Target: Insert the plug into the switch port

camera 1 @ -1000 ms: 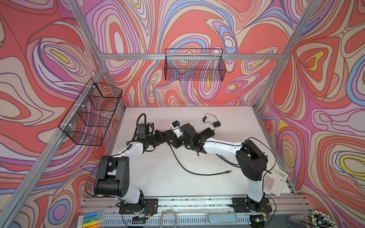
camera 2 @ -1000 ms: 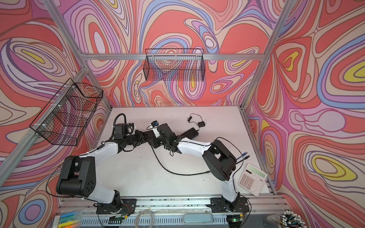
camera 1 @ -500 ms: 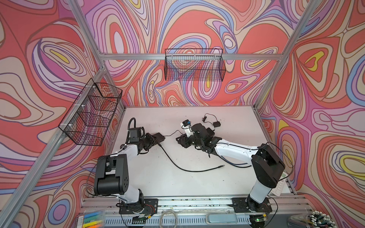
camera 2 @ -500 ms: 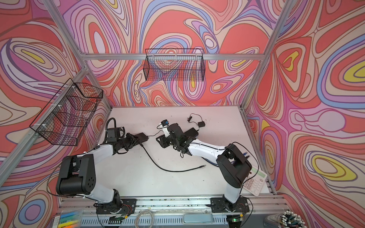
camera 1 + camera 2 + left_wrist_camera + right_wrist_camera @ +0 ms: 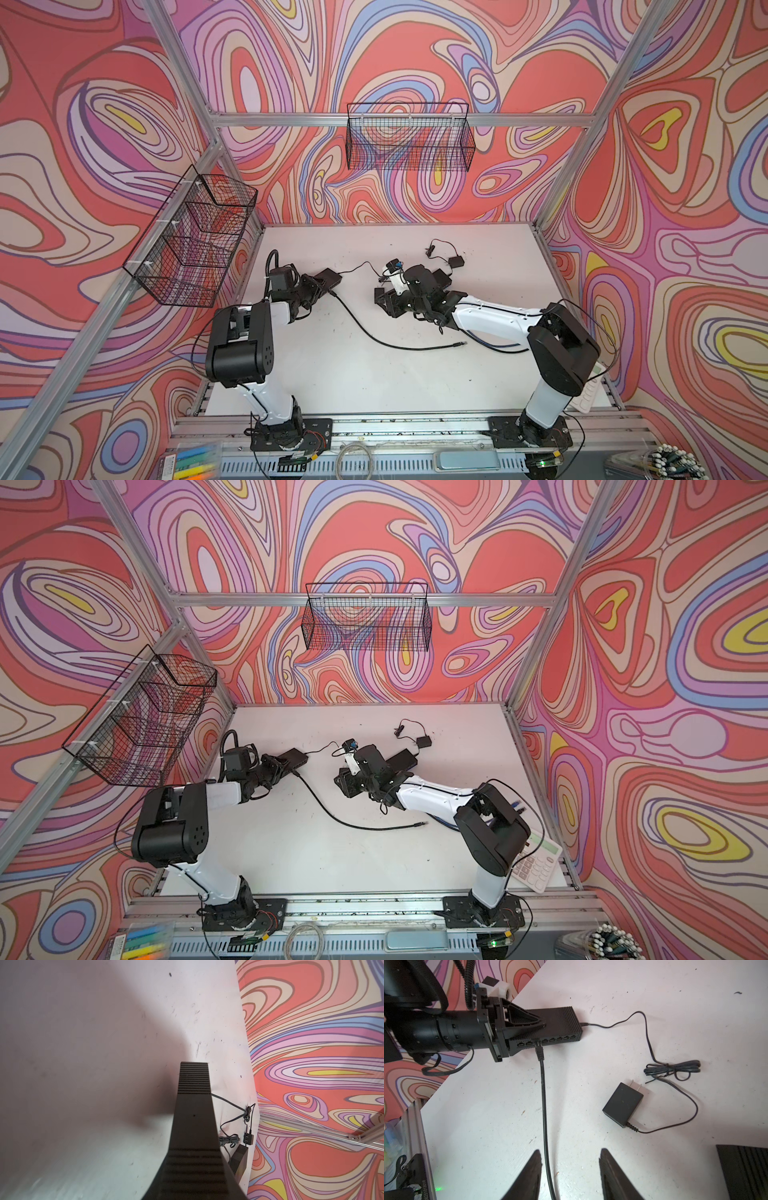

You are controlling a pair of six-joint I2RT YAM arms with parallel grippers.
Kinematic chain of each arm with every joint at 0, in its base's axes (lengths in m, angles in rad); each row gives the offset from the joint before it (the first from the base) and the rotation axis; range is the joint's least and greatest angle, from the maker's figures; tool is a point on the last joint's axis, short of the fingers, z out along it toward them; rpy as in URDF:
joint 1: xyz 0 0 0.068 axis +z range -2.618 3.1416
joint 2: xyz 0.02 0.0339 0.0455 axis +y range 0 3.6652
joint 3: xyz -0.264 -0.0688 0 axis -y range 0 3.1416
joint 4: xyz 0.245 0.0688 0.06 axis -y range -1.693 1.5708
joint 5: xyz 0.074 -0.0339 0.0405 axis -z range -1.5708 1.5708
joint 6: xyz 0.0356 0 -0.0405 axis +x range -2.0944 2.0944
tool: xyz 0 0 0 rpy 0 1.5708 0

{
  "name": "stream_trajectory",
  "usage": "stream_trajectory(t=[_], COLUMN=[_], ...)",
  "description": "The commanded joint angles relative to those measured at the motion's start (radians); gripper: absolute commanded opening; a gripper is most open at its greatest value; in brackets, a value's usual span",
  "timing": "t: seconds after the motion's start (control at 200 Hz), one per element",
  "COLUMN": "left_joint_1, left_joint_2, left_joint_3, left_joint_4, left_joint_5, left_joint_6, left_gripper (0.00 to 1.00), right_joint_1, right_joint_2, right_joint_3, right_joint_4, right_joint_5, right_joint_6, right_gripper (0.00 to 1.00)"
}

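plug (image 5: 538, 1046) is seated in the front port row of the switch (image 5: 562, 1020), on the left side of the table (image 5: 654, 991). left gripper (image 5: 542, 1028) is clamped on the switch's end. right gripper (image 5: 571, 1159) has its jaws apart and holds nothing; the cable (image 5: 543, 1095) runs between them. power adapter (image 5: 623, 1104) lies near the cable.

The black ribbed switch box (image 5: 194, 1126) blurs near the left wrist lens and runs off that view. A second black ribbed box (image 5: 745, 1169) is cut off at the right wrist view's edge.

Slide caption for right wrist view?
Left gripper clamps the switch, plug inserted; open right gripper straddles the cable.
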Motion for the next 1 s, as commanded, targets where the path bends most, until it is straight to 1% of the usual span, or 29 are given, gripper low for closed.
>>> stream_trajectory(t=[0.0, 0.12, 0.3, 0.406, 0.546, 0.646, 0.726, 0.841, 0.911, 0.921, 0.931, 0.936, 0.946, 0.996], left_joint_1=[0.004, 0.004, 0.003, 0.004, 0.005, 0.005, 0.006, 0.008, 0.010, 0.010, 0.010, 0.010, 0.010, 0.010], left_joint_2=[0.092, 0.141, 0.198, 0.216, 0.224, 0.226, 0.226, 0.221, 0.214, 0.213, 0.212, 0.211, 0.211, 0.206], left_joint_3=[0.004, 0.017, 0.058, 0.074, 0.115, 0.149, 0.173, 0.206, 0.209, 0.211, 0.213, 0.214, 0.216, 0.223], left_joint_4=[0.011, 0.046, 0.009, -0.018, -0.121, -0.198, -0.254, -0.369, -0.384, -0.390, -0.397, -0.400, -0.405, -0.432], left_joint_5=[-0.056, -0.058, -0.055, -0.063, -0.067, -0.069, -0.066, -0.107, -0.113, -0.114, -0.116, -0.118, -0.121, -0.137], left_joint_6=[-0.049, -0.061, -0.043, -0.023, 0.025, 0.065, 0.096, 0.134, 0.141, 0.143, 0.145, 0.145, 0.148, 0.154], left_gripper=[0.16, 0.20, 0.27, 0.31, 0.41, 0.44, 0.49, 0.55, 0.62, 0.65, 0.76, 0.79, 0.83, 0.86], right_joint_1=[-0.010, -0.021, -0.040, -0.046, -0.056, -0.056, -0.057, -0.056, -0.056, -0.056, -0.057, -0.056, -0.056, -0.057], right_joint_2=[-0.031, -0.054, -0.076, -0.086, -0.066, -0.056, -0.047, -0.016, 0.001, 0.003, 0.004, 0.006, 0.008, 0.013], right_joint_3=[-0.039, -0.072, -0.114, -0.127, -0.108, -0.119, -0.131, -0.126, -0.123, -0.123, -0.123, -0.123, -0.123, -0.123], right_joint_4=[-0.033, -0.048, -0.080, -0.111, -0.198, -0.205, -0.205, -0.219, -0.222, -0.222, -0.221, -0.221, -0.220, -0.219], right_joint_5=[0.035, 0.059, 0.101, 0.150, 0.226, 0.233, 0.236, 0.243, 0.244, 0.244, 0.243, 0.242, 0.242, 0.241], right_joint_6=[-0.006, 0.001, 0.017, 0.027, 0.036, 0.039, 0.047, 0.058, 0.062, 0.063, 0.063, 0.064, 0.064, 0.066], right_gripper=[0.48, 0.49, 0.50, 0.50, 0.51, 0.51, 0.52, 0.52, 0.52, 0.52, 0.52, 0.52, 0.52, 0.52])
